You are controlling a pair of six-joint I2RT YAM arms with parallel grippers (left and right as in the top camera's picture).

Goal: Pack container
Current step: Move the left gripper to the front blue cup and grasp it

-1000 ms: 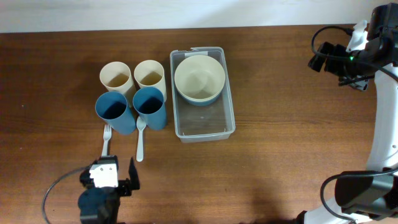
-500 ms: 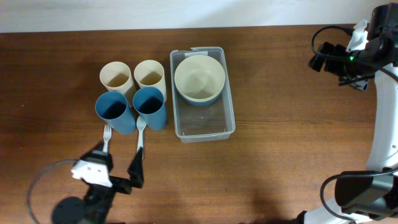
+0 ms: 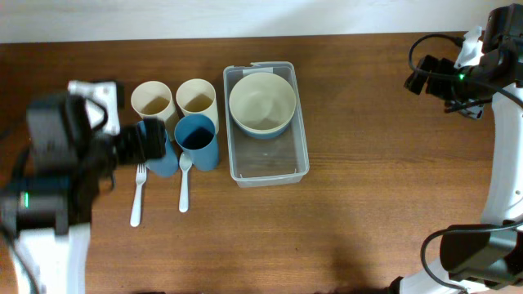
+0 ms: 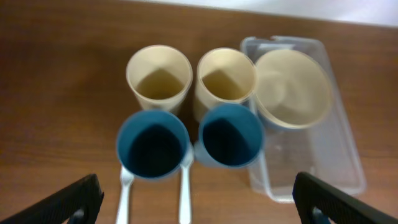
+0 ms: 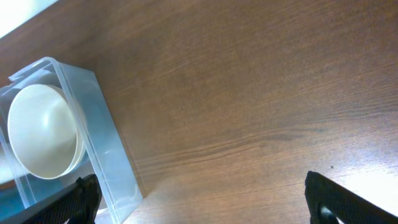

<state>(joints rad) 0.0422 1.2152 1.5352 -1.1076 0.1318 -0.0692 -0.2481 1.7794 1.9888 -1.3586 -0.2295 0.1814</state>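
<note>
The left gripper (image 4: 199, 205) has its jaws wide, with two round blue plastic cups (image 4: 152, 146) just ahead between them and the clear rectangular plastic container (image 4: 348, 168) ahead of the right jaw, so it is not lined up to straddle one cup alone, while the right gripper (image 5: 205, 208), equally wide, hangs well apart

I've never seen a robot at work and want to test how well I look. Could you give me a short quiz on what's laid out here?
1. True or false: the bowl sits inside the container.
2. How many cups are there? A) two B) three C) four
3. Fill in: the fork lies beside the ____.

Key
1. True.
2. C, two cream and two blue.
3. spoon.
</note>
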